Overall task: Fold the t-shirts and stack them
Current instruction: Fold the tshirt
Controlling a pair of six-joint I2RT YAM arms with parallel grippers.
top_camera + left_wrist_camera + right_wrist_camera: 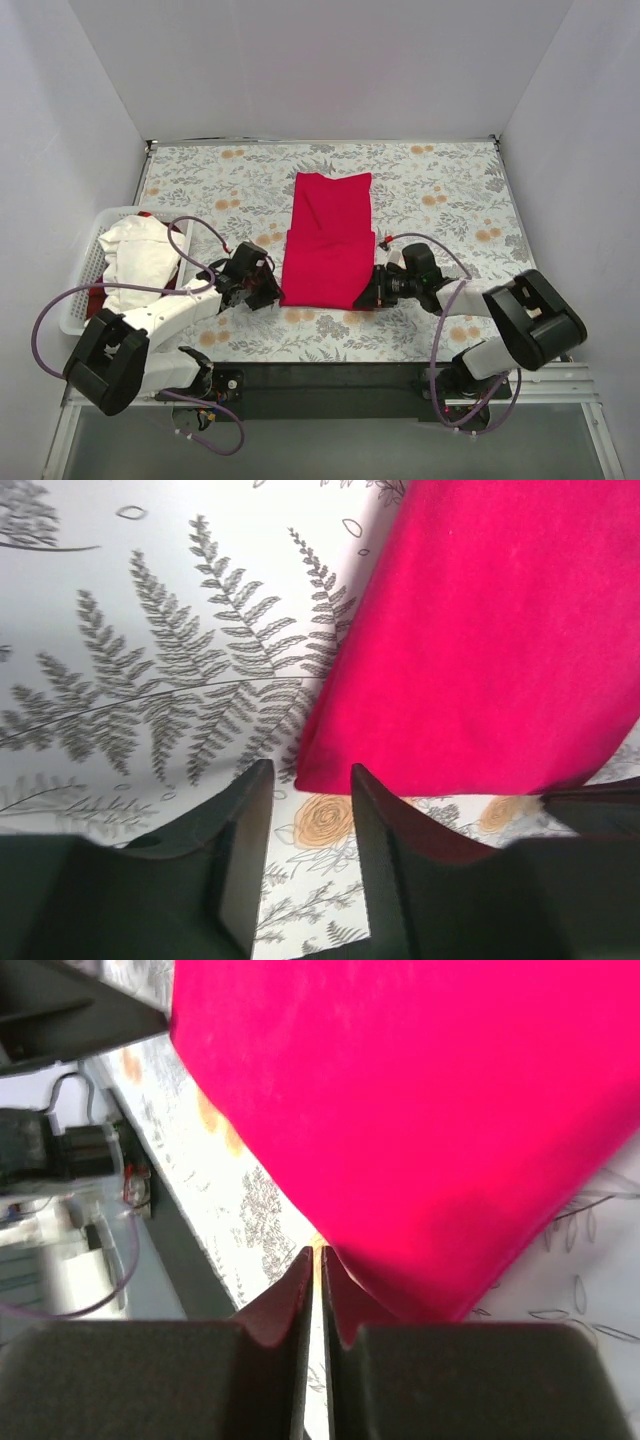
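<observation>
A crimson red t-shirt [328, 240] lies folded into a long rectangle in the middle of the floral cloth. My left gripper [272, 290] sits at the shirt's near left corner. In the left wrist view the gripper [310, 780] is open and empty, with the shirt's corner [480, 630] just beyond the fingertips. My right gripper [368, 296] is at the near right corner. In the right wrist view its jaws [315, 1252] are shut to a thin slit, tips touching the shirt's edge [420, 1110]. A white t-shirt [140, 258] lies bunched in the basket, with red cloth [95, 300] showing under it.
The white slatted basket [78, 300] stands at the table's left edge. The grey floral cloth [450, 190] covers the table. White walls close in the back and sides. The black base rail [330, 385] runs along the near edge.
</observation>
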